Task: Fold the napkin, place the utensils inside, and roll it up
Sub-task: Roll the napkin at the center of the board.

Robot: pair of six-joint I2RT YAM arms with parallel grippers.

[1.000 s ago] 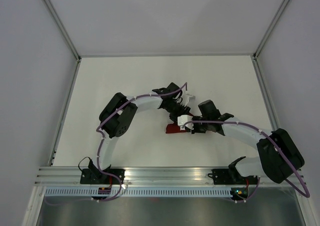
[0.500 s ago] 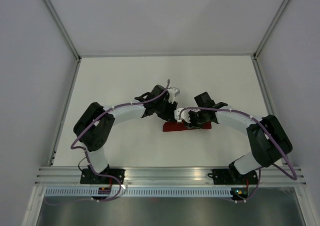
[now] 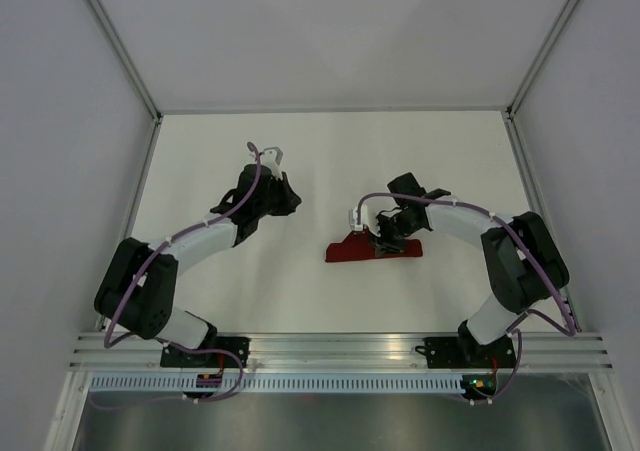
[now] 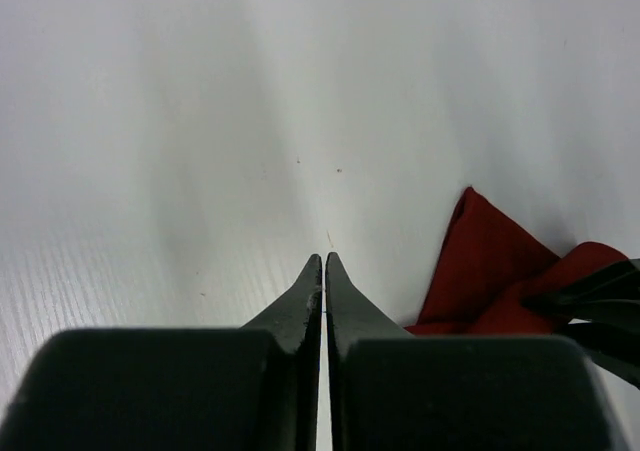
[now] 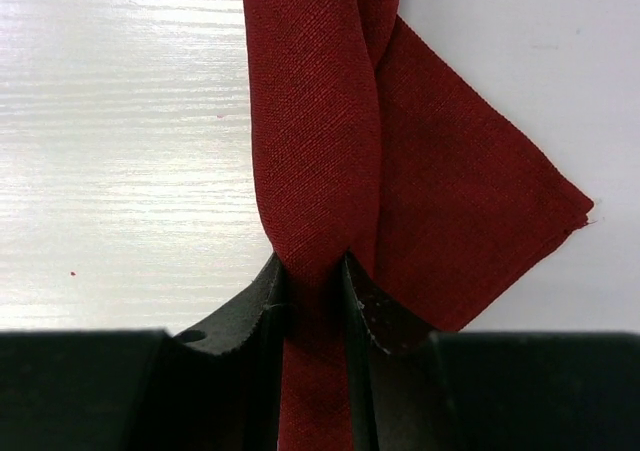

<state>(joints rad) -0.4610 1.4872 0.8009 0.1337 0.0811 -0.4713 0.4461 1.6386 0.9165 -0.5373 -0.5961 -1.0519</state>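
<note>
while the left gripper (image 4: pixel 324 261) is hovering over the white table (image 3: pixel 300 291) on the left side, we are seeing its two fingers pressed flat together, pinching nothing and sitting well apart from the cloth. moving rightward, the napkin (image 3: pixel 345 251) is lying near the middle of the table as a narrow dark red bundle, with one flat triangular corner sticking out beside the rolled part. further right, the right gripper (image 5: pixel 312 263) is squeezing that rolled part between its fingertips, the cloth bunching in the gap and the loose flap lying flat on the table just beside one finger. we are not seeing the utensils anywhere, neither on the table nor poking out of the roll, so we are unable to say whether they are lying inside. we are judging the folding as done and the rolling as nearly done. the loose corner is looking like the main thing left to wrap in, along with letting the bundle go.
</note>
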